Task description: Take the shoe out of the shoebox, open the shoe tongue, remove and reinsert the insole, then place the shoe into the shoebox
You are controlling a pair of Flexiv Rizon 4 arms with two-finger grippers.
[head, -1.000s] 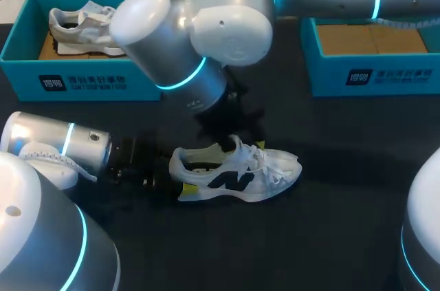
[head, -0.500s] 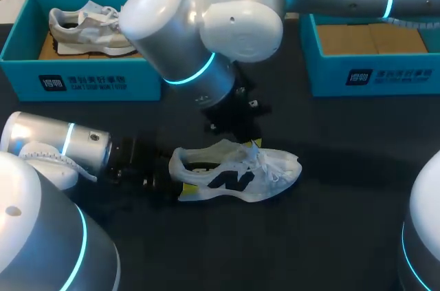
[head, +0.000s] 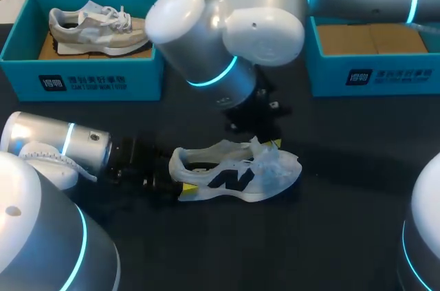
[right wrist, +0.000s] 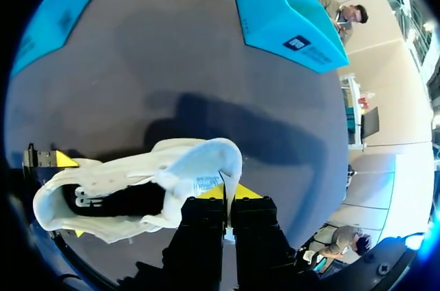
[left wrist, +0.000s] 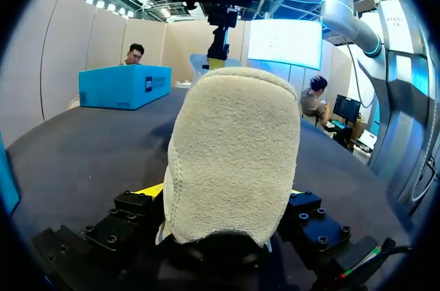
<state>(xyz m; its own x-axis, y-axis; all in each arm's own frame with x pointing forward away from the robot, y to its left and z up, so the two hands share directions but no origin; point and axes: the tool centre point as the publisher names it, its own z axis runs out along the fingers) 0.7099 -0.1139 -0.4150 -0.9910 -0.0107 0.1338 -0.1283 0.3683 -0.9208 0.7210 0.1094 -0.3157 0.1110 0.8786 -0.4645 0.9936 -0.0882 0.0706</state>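
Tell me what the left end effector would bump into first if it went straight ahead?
The shoe. Its heel sits right between the fingers of the left end effector and fills the way ahead, so nothing else comes first.

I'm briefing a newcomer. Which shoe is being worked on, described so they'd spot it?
On the dark table, a white shoe lies in the open near the middle. Unlike the grey shoe inside the left blue box, it has a black side mark.
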